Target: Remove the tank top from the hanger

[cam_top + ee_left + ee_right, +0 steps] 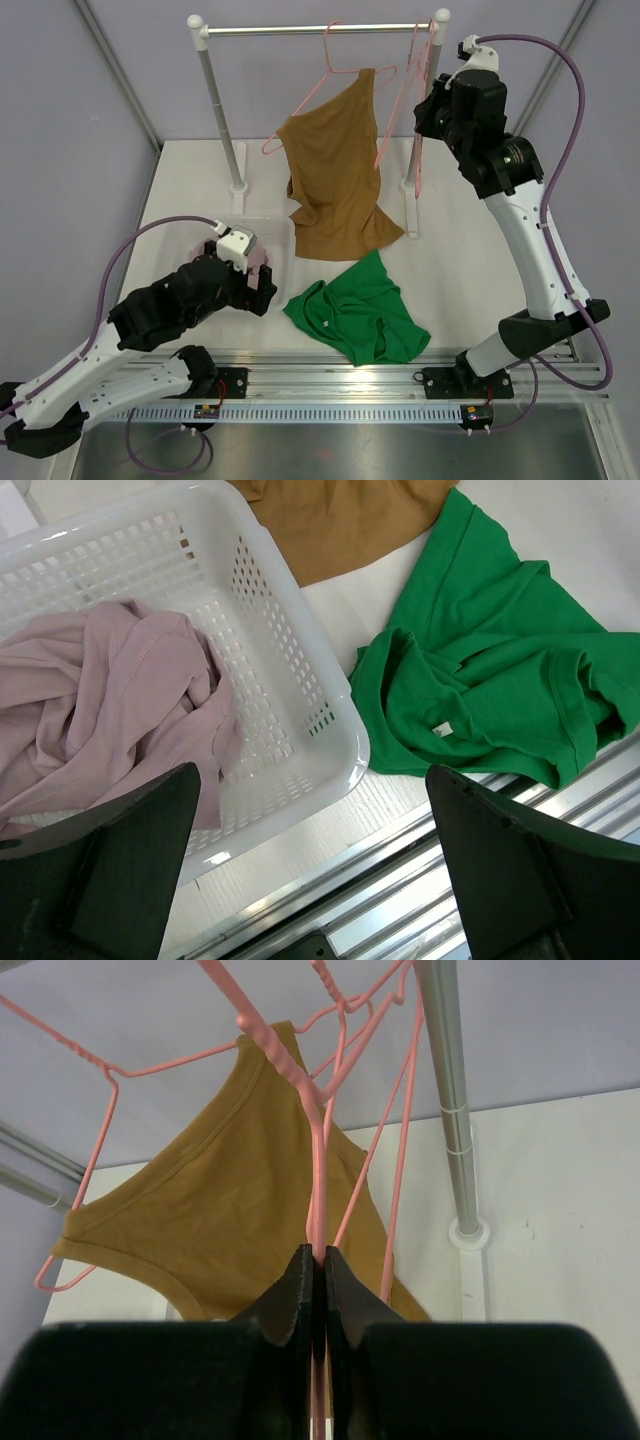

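While the right gripper (pixel 320 1255) has its fingers clamped shut on a pink hanger wire (pixel 318 1180) | tank top (pixel 335 190): brown, hanging by both straps on hanger (pixel 280 1058), toward table (pixel 200 190) back edge | left gripper (pixel 310 780): fingers spread wide, empty, above white basket (pixel 355 755), left edge | green garment (pixel 355 320): front edge

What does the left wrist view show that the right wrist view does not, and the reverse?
Only the left wrist view: a white basket holding a pink garment, a green shirt beside it, and the open left end effector.
Only the right wrist view: the right end effector shut on a pink hanger, and the rack pole.
Both: the brown tank top, of which the left wrist view shows only the hem, and the white table.
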